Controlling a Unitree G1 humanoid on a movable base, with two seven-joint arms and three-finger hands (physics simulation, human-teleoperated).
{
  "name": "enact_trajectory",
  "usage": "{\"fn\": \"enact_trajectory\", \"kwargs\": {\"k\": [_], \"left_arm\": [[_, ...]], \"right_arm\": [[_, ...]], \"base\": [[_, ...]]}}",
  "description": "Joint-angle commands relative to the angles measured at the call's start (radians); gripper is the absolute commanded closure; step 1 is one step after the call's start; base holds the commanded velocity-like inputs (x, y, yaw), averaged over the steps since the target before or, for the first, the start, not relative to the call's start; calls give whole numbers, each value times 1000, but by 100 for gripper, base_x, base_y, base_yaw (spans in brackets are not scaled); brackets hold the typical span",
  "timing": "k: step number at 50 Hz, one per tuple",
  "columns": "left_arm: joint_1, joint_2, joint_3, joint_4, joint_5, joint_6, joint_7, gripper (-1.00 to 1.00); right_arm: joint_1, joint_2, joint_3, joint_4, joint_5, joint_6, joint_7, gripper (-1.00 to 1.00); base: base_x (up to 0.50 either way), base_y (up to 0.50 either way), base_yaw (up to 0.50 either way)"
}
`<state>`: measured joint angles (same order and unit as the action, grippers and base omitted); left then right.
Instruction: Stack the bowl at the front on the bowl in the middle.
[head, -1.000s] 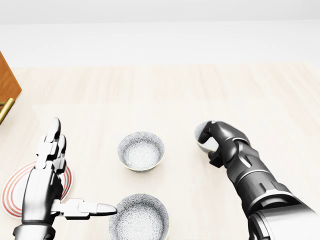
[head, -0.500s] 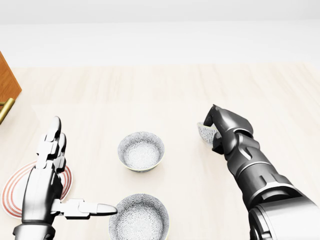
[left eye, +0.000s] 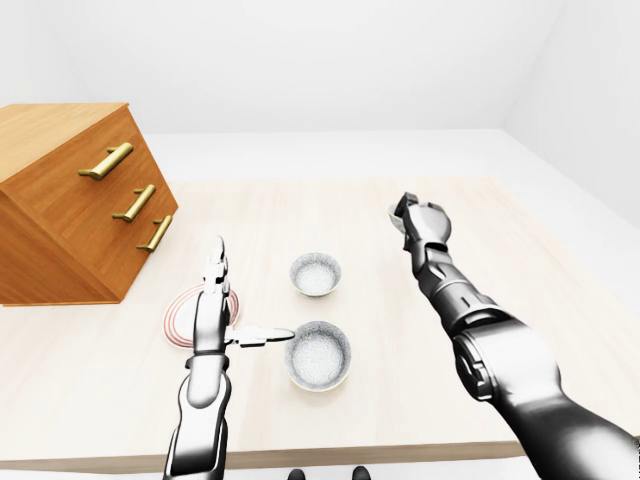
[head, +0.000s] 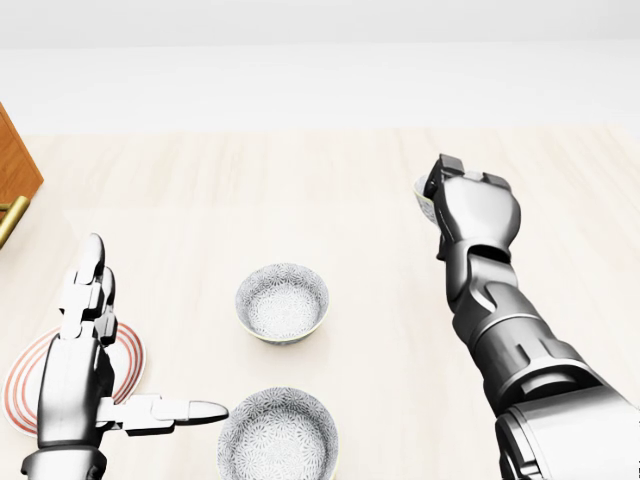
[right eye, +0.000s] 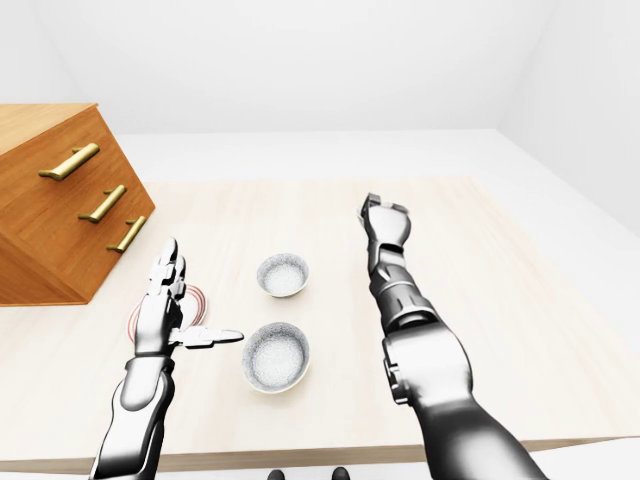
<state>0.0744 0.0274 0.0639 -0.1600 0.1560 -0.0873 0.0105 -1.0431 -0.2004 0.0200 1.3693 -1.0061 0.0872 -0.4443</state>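
A patterned bowl (head: 282, 302) sits on the table in the middle of the head view. A larger patterned bowl (head: 278, 435) rests below it at the bottom edge. My right gripper (head: 447, 188) is raised at the right of the view, shut on a third small bowl (head: 424, 200). Only the rim of that bowl peeks out to the left of the fingers. My left gripper (head: 130, 360) hovers open at the lower left. Its fingers point up the view and its thumb reaches toward the bottom bowl without touching it.
A red-ringed plate (head: 18, 392) lies under my left hand. A wooden drawer chest (left eye: 70, 200) with brass handles stands on the table at the left. The table's near edge (left eye: 330, 458) runs along the bottom of the left-eye view.
My right hand has lifted and swung toward the top of the view, carrying the small bowl with it. My left hand has shifted slightly left in the view. Both table bowls stayed put.
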Motion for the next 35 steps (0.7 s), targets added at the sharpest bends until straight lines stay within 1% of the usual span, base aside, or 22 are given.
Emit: {"fn": "enact_trajectory", "kwargs": {"k": [1, 6, 7, 8, 9, 12, 13, 16, 17, 18, 19, 20, 21, 22, 24, 26, 27, 29, 32, 33, 34, 35], "left_arm": [[-2, 1, 1, 7, 4, 0, 9, -100], [-3, 0, 2, 10, 0, 0, 12, -100], [-3, 0, 2, 11, 1, 0, 13, -100], [-3, 0, 2, 11, 1, 0, 13, -100], [-3, 0, 2, 11, 4, 0, 15, -100], [-4, 0, 3, 12, 4, 0, 16, -100], [-4, 0, 3, 12, 4, 0, 16, -100], [-4, 1, 3, 12, 7, 0, 18, -100], [-4, 1, 3, 12, 8, 0, 18, -100], [-4, 1, 3, 12, 9, 0, 19, -100], [-4, 1, 3, 12, 9, 0, 19, -100], [-4, 1, 3, 12, 10, 0, 19, -100], [-4, 2, 3, 13, 11, 0, 19, -100], [-4, 2, 3, 13, 11, 0, 19, -100], [-4, 2, 3, 14, 11, 0, 18, -100], [-4, 1, 3, 14, 9, 0, 18, -100], [-4, 1, 3, 13, 9, 0, 18, -100], [-4, 1, 3, 13, 10, 0, 19, -100], [-4, 1, 3, 13, 10, 0, 19, -100], [-4, 1, 3, 13, 10, 0, 18, -100], [-4, 1, 3, 13, 10, 0, 18, -100], [-4, 1, 3, 13, 10, 0, 18, -100]], "right_arm": [[29, 31, 39, -18, -91, 0, -79, 100], [50, 56, 55, -26, -112, 0, -79, 100], [60, 65, 60, -30, -118, -11, -79, 100], [60, 65, 60, -30, -119, -12, -79, 100], [67, 73, 68, -36, -128, -32, -79, 100], [77, 87, 85, -48, -150, -56, -79, 100], [81, 90, 83, -50, -148, -74, -79, 100], [90, 98, 88, -61, -157, -92, -79, 100], [95, 102, 92, -67, -162, -104, -79, 100], [97, 105, 92, -70, -162, -107, -79, 100], [98, 106, 93, -74, -164, -118, -79, 100], [98, 107, 96, -77, -168, -119, -79, 100], [100, 112, 100, -86, -172, -131, -79, 100], [99, 114, 102, -89, -176, -125, -79, 100], [102, 118, 104, -98, -180, -138, -79, 100], [107, 125, 105, -104, -184, -129, -79, 100], [112, 129, 110, -110, -190, -137, -79, 100], [116, 135, 113, -118, -196, -143, -79, 100], [120, 144, 120, -129, -210, -143, -79, 100], [122, 149, 122, -135, -213, -152, -79, 100], [124, 153, 124, -139, -219, -152, -79, 100], [126, 155, 125, -141, -221, -168, -79, 100]], "base": [[0, 0, 0], [0, 0, 0], [0, 0, 0], [0, 0, 0], [0, 0, 0], [0, 0, 0], [0, 0, 0], [0, 0, 0], [0, 0, 0], [0, 0, 0], [0, 0, 0], [0, 0, 0], [0, 0, 0], [0, 0, 0], [0, 0, 0], [0, 0, 0], [0, 0, 0], [0, 0, 0], [0, 0, 0], [0, 0, 0], [0, 0, 0], [0, 0, 0]]}}
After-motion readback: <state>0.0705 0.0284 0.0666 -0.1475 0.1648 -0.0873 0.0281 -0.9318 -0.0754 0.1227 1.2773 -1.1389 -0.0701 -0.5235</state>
